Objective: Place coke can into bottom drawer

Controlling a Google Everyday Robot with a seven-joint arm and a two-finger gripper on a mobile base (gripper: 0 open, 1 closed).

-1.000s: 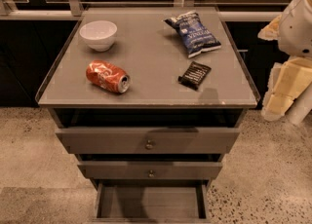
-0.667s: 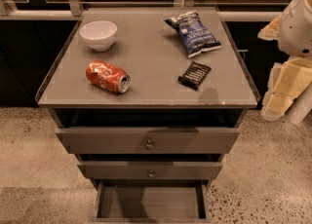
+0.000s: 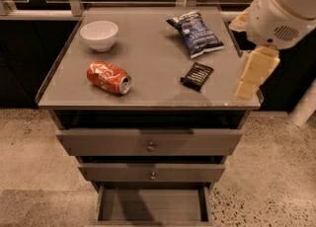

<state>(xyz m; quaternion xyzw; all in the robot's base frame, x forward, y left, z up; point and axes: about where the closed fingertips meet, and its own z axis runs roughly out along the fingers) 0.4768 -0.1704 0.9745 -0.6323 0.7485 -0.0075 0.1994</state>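
The coke can (image 3: 108,78) is red with white markings and dented. It lies on its side at the front left of the grey cabinet top (image 3: 153,58), silver top facing right. The bottom drawer (image 3: 153,205) is pulled open below and shows a bare grey floor. My gripper (image 3: 253,75) hangs from the white arm (image 3: 281,9) over the top's right edge. It is well to the right of the can and holds nothing that I can see.
A white bowl (image 3: 99,34) stands at the back left. A blue chip bag (image 3: 196,32) lies at the back right, and a dark snack bar (image 3: 197,76) lies near my gripper. Two upper drawers with round knobs (image 3: 151,146) are pushed in. The floor around is speckled.
My arm and gripper have moved left, from beside the cabinet to over its right edge. The can and other objects have not moved.
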